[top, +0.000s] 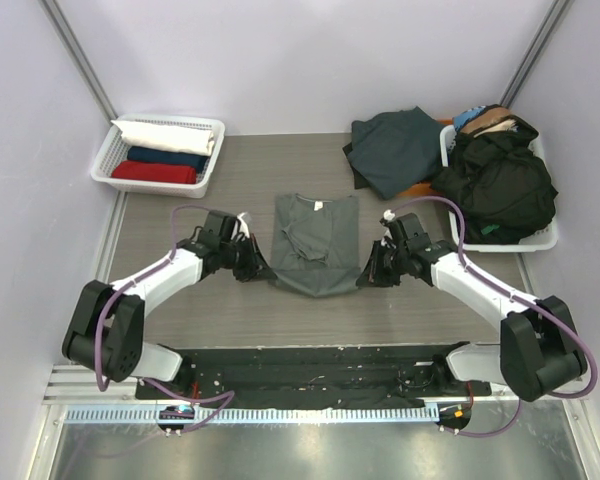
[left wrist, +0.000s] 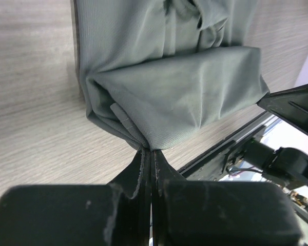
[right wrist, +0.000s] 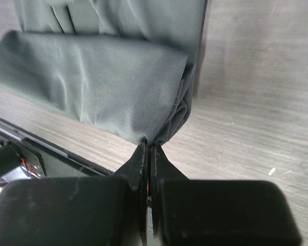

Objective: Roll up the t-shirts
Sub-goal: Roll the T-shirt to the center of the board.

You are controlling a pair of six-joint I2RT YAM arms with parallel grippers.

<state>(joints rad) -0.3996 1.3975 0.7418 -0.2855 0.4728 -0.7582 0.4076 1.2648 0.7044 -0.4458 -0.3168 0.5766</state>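
A sage-grey t-shirt lies in the middle of the table, folded narrow, neck at the far end, its near end rolled up one turn. My left gripper is shut on the roll's left end; the left wrist view shows the cloth pinched at the gripper. My right gripper is shut on the roll's right end; the right wrist view shows the cloth pinched at the gripper. White, navy and red rolled shirts lie in a basket.
A white lattice basket stands at the far left. Another basket at the far right holds a heap of dark clothes. A dark teal shirt lies beside it on the table. Purple walls enclose the table.
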